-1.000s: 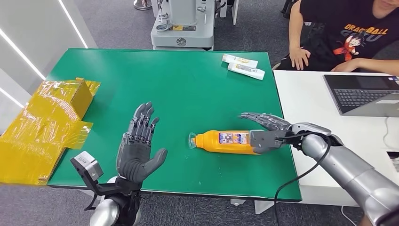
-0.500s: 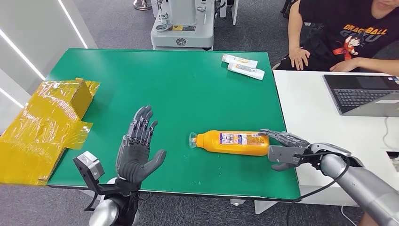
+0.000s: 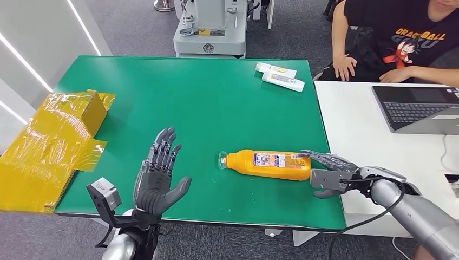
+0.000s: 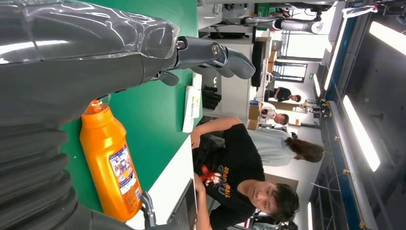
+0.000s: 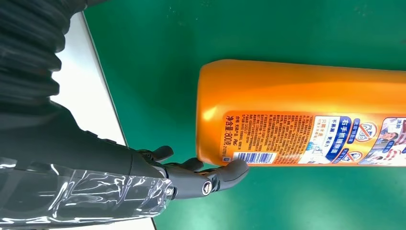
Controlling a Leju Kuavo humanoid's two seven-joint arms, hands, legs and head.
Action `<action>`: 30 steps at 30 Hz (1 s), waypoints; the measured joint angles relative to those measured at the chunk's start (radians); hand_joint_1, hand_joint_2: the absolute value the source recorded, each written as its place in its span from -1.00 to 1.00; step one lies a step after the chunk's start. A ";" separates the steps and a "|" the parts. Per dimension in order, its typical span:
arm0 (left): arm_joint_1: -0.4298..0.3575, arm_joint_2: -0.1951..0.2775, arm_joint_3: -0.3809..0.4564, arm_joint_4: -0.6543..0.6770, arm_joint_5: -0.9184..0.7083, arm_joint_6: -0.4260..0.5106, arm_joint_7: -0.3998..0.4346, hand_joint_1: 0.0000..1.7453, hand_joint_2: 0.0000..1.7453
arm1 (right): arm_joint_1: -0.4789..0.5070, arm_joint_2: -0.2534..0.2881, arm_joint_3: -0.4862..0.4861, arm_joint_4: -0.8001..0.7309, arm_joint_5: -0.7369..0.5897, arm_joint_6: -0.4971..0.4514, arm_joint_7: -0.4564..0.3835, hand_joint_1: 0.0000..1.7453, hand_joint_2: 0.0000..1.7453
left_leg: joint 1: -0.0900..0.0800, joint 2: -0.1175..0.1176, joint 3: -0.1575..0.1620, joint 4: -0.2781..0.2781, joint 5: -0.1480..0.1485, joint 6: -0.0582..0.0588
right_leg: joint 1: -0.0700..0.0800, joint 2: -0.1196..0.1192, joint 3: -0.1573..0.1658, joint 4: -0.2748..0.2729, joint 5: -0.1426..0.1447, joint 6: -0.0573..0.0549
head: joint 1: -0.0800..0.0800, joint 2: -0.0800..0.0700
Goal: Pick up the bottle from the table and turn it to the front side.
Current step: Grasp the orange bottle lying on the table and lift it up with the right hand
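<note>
The left hand (image 3: 157, 181) is raised upright over the near edge of the counter (image 3: 205, 103), palm turned toward the middle, its fingers (image 3: 164, 146) spread and straight, holding nothing. The right hand (image 3: 327, 173) lies low at the counter's near right corner, fingers (image 3: 319, 158) loosely extended and apart, one fingertip (image 5: 234, 170) touching the base of the bottle (image 3: 268, 164). The right forearm runs back off the counter's right edge.

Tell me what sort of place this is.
Probably a robotics lab or office test area: a green mat-covered table set up for trials, a grey machine base on the carpeted floor behind it, and a person seated beside an open grey laptop.
</note>
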 joint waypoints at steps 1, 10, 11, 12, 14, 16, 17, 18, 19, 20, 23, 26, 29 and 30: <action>0.000 0.000 0.000 0.000 0.000 0.000 0.000 -1.00 1.00 | 0.000 0.000 0.000 0.000 0.000 0.000 0.000 -1.00 1.00 | 0.000 0.000 0.000 0.000 0.000 0.000 | 0.000 0.000 0.000 0.000 0.000 0.000 | 0.000 0.000; 0.019 0.008 0.011 0.000 -0.012 0.010 -0.001 -1.00 1.00 | -0.084 0.027 0.003 0.019 0.047 0.010 -0.010 -1.00 1.00 | 0.000 0.001 -0.001 0.000 0.000 0.000 | 0.000 0.000 0.000 0.001 0.000 0.000 | 0.000 0.000; 0.020 0.009 0.012 0.000 -0.012 0.011 -0.002 -1.00 1.00 | -0.107 0.036 0.004 0.026 0.053 0.014 -0.010 -1.00 1.00 | 0.000 0.001 -0.001 0.000 0.001 0.000 | 0.000 0.000 -0.001 0.001 0.000 0.000 | 0.000 0.000; 0.020 0.009 0.012 0.000 -0.013 0.011 -0.002 -1.00 1.00 | -0.134 0.048 0.007 0.035 0.056 0.021 -0.009 -1.00 1.00 | 0.000 0.001 -0.001 0.000 0.001 0.000 | 0.000 0.000 -0.001 0.001 0.000 0.000 | 0.000 0.000; 0.020 0.009 0.012 0.000 -0.015 0.010 -0.001 -1.00 1.00 | -0.193 0.077 0.013 0.059 0.057 0.040 -0.003 -1.00 1.00 | 0.000 0.002 -0.001 0.000 0.002 0.000 | 0.000 0.001 -0.001 0.001 0.001 -0.001 | 0.000 0.000; 0.018 0.007 0.012 0.000 -0.018 0.006 -0.001 -1.00 1.00 | -0.252 0.111 0.021 0.087 0.056 0.055 0.001 -1.00 1.00 | 0.000 0.002 0.000 0.000 0.002 0.000 | 0.000 0.002 -0.001 0.001 0.001 -0.001 | 0.000 0.000; 0.017 0.006 0.012 0.000 -0.019 0.005 -0.001 -1.00 1.00 | -0.275 0.125 0.025 0.099 0.056 0.058 0.002 -1.00 1.00 | 0.000 0.001 0.000 0.000 0.002 0.000 | 0.000 0.001 -0.001 0.001 0.001 -0.001 | 0.000 0.000; 0.017 0.005 0.012 0.000 -0.019 0.003 -0.001 -1.00 1.00 | -0.293 0.137 0.029 0.109 0.056 0.060 0.003 -1.00 1.00 | 0.000 0.001 0.000 0.000 0.002 0.000 | 0.000 0.000 -0.001 0.001 0.001 -0.001 | 0.000 0.000; 0.017 0.005 0.012 0.000 -0.020 0.001 0.000 -1.00 1.00 | -0.306 0.148 0.033 0.118 0.056 0.060 0.003 -1.00 1.00 | 0.000 0.000 0.000 0.000 0.002 0.000 | 0.000 0.000 -0.001 0.001 0.001 -0.001 | 0.000 0.000; 0.016 0.004 0.012 0.000 -0.021 -0.003 0.001 -1.00 1.00 | -0.316 0.158 0.037 0.126 0.056 0.060 0.003 -1.00 1.00 | 0.000 0.000 0.000 0.000 0.002 0.000 | 0.000 0.000 -0.001 0.001 0.001 -0.001 | 0.000 0.000; 0.010 0.001 0.012 0.000 -0.027 -0.013 0.008 -1.00 1.00 | -0.328 0.190 0.050 0.148 0.053 0.058 0.003 -1.00 1.00 | 0.000 0.000 0.000 0.000 0.002 0.000 | 0.000 0.000 -0.001 0.001 0.001 -0.001 | 0.000 0.000; 0.005 -0.003 0.012 0.000 -0.030 -0.017 0.012 -1.00 1.00 | -0.330 0.217 0.063 0.171 0.047 0.056 0.003 -1.00 1.00 | 0.000 0.000 -0.001 0.000 0.002 0.000 | 0.000 0.000 -0.001 0.001 0.001 0.000 | 0.000 0.000; 0.002 -0.005 0.012 0.000 -0.031 -0.018 0.014 -1.00 1.00 | -0.330 0.236 0.070 0.187 0.045 0.056 0.003 -1.00 1.00 | 0.000 0.000 -0.001 0.000 0.002 0.000 | 0.000 0.000 -0.001 0.001 0.001 0.000 | 0.000 0.000; 0.001 -0.005 0.012 0.000 -0.032 -0.018 0.014 -1.00 1.00 | -0.330 0.241 0.071 0.193 0.042 0.058 0.002 -1.00 1.00 | 0.000 0.000 -0.001 0.000 0.002 0.000 | 0.000 0.000 -0.001 0.001 0.001 0.000 | 0.000 0.000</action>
